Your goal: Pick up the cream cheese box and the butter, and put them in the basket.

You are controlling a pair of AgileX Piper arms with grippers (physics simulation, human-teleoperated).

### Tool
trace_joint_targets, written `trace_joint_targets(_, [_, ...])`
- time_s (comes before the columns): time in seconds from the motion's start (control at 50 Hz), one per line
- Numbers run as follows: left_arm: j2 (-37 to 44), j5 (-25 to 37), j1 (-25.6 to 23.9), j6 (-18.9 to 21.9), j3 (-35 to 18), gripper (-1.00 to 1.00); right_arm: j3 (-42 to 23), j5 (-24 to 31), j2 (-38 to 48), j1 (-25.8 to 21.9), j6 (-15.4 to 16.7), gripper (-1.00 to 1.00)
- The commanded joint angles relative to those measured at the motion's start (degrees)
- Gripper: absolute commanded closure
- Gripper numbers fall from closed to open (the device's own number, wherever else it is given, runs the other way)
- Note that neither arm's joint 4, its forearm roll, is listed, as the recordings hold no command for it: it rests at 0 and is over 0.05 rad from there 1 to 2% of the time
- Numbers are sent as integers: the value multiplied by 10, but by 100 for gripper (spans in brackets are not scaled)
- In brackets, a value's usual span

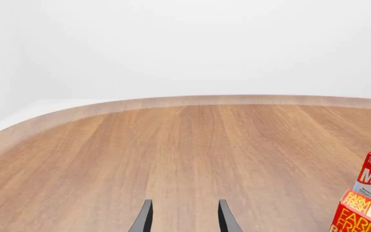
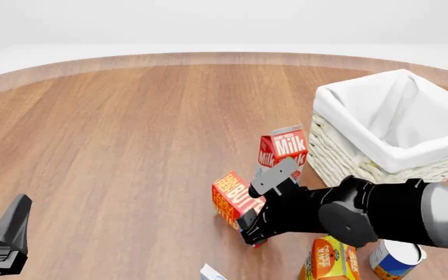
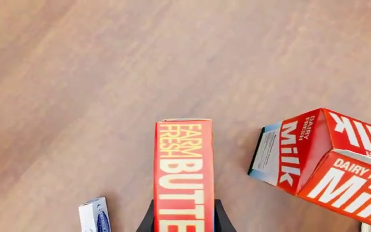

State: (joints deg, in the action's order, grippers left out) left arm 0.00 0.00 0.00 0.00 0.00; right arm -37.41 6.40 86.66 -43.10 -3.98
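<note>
Right gripper [image 3: 183, 217] seemingly clamping butter [image 3: 183, 169]

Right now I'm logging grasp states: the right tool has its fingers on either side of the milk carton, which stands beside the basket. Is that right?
Not quite. The right tool has its fingers on either side of the butter, not the milk carton; the right wrist view shows it. The milk carton does stand free beside the basket, as the front view shows.
</note>
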Motion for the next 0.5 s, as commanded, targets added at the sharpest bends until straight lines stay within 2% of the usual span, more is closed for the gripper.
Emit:
trace_joint_targets(0.02, [0, 0, 0, 0, 0, -100, -19, 54, -76, -5, 14, 100])
trace_joint_targets(0.22, [0, 0, 0, 0, 0, -100, -42, 117, -160, -18, 37, 100])
trace_joint_targets(0.5, [0, 0, 0, 0, 0, -100, -59, 157, -228, -17, 45, 100])
